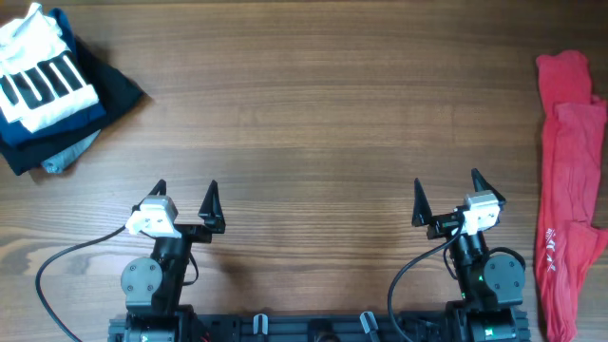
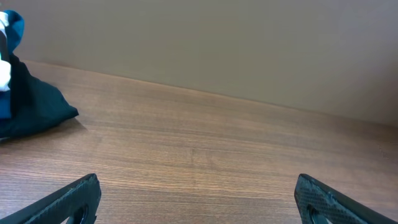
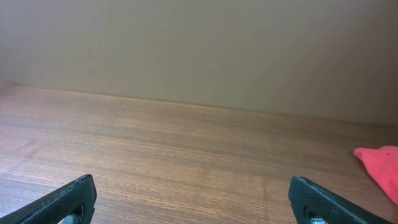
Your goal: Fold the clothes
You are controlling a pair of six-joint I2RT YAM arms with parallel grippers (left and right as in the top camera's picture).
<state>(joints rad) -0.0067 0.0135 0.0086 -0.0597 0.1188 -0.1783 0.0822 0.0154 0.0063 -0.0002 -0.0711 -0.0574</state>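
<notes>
Wooden table [image 1: 313,114] takes up most of the overhead view, centre bare. Red garments [image 1: 570,190] lie in a long rumpled strip down the right edge, unfolded, at least two pieces overlapping; the right wrist view catches only a corner of them [image 3: 380,163] at its right edge. Far-left corner has the pile [image 1: 57,104]: white T-shirt [image 1: 43,81] with black block stripes on top, a dark navy piece [image 1: 112,90] under it sticking out to the right, and a grey-blue piece [image 1: 68,154] peeking out at the near side. The left wrist view shows the pile's dark fabric [image 2: 31,106] at its left edge with a bit of bright blue above. Both arms sit at the near edge, well apart from any clothes. Left gripper [image 1: 185,190]: jaws spread wide, nothing between them, fingers [image 2: 68,199] over bare wood. Right gripper [image 1: 446,182]: same, jaws wide apart and empty, with the red strip off to its right, not touching.
</notes>
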